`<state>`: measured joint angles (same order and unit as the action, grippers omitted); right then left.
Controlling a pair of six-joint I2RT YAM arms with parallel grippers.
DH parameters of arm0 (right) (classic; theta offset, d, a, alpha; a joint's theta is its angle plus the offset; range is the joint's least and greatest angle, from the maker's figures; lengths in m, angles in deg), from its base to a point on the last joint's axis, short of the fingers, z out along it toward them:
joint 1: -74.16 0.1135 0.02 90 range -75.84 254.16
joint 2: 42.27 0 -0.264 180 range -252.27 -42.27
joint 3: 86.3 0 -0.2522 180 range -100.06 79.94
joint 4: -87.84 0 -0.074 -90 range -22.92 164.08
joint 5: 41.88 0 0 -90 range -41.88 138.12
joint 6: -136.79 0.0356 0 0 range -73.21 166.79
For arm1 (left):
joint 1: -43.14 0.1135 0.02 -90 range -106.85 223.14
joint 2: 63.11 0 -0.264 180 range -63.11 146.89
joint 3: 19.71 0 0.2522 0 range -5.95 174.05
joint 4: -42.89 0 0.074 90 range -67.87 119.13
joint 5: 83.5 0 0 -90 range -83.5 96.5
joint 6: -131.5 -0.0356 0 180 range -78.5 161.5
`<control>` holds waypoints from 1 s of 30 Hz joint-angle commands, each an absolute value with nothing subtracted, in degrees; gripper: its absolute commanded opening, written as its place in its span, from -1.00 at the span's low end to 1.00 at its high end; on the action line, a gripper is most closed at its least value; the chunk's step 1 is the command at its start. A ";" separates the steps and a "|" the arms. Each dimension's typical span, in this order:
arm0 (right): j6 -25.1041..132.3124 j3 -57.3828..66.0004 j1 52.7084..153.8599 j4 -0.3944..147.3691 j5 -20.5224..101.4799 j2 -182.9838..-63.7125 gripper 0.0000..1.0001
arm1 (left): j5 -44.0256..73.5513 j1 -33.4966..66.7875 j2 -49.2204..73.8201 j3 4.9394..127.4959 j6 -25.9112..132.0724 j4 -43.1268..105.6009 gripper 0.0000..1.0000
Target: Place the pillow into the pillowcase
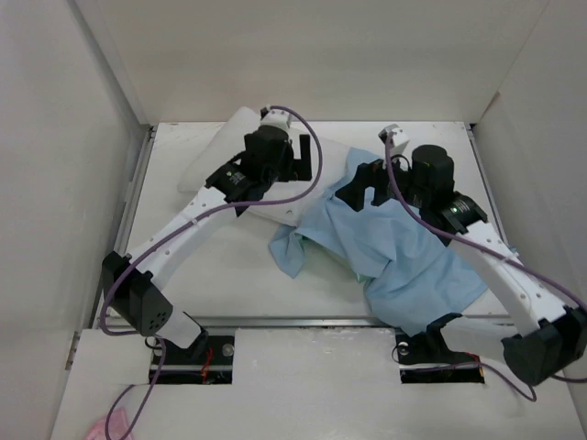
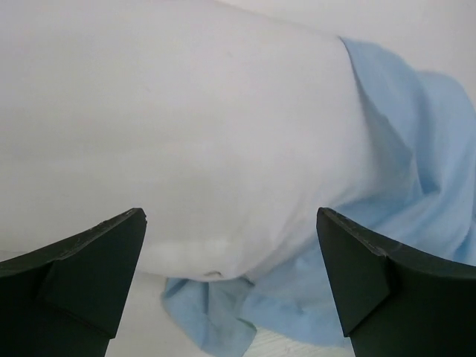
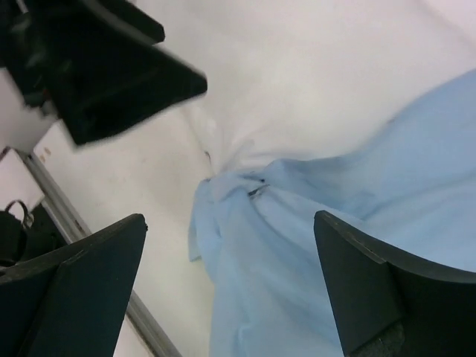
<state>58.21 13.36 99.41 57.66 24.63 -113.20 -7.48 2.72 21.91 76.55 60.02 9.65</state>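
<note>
The white pillow (image 1: pixel 209 156) lies across the back left of the table. Its right end rests on or in the light blue pillowcase (image 1: pixel 413 266), which is spread crumpled toward the front right. My left gripper (image 1: pixel 292 170) hovers open and empty over the pillow's middle. In the left wrist view the pillow (image 2: pixel 186 126) fills the frame between the open gripper (image 2: pixel 230 223), with the pillowcase (image 2: pixel 416 163) at the right and below. My right gripper (image 1: pixel 362 188) is open and empty above the place where the pillow (image 3: pixel 320 74) meets the pillowcase (image 3: pixel 297 245).
White walls (image 1: pixel 83 137) enclose the table on the left, back and right. A metal rail (image 1: pixel 303 321) runs along the front edge. Bare tabletop (image 1: pixel 220 275) lies in front of the pillow. The left gripper's black body (image 3: pixel 97 67) shows in the right wrist view.
</note>
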 commanded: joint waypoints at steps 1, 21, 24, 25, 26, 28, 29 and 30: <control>60.14 17.78 99.56 54.58 33.16 -106.79 1.00 | -10.20 7.88 23.54 82.01 60.32 9.09 1.00; 68.07 9.82 97.98 53.33 58.75 -131.19 1.00 | 1.33 16.35 55.22 93.93 57.23 3.81 -0.35; 65.26 1.92 96.22 55.27 58.75 -138.40 1.00 | 2.27 13.01 44.68 79.51 60.39 5.57 -0.47; 64.46 -0.28 95.26 55.27 57.19 -140.16 1.00 | 3.85 11.17 39.17 76.52 62.40 6.10 -0.47; 63.76 -4.22 94.55 55.80 56.65 -141.74 1.00 | 5.60 10.37 36.41 73.53 63.20 8.37 -0.47; 60.69 -7.49 94.03 56.42 55.25 -145.44 1.00 | 10.00 8.35 29.92 67.19 65.04 8.92 -0.33; 59.81 -10.12 93.15 56.42 54.46 -146.41 1.00 | 12.02 6.34 28.06 65.69 65.84 10.75 -0.27; 58.75 -11.62 92.62 57.03 53.93 -148.16 1.00 | 14.21 5.10 26.56 63.16 65.85 11.63 -0.19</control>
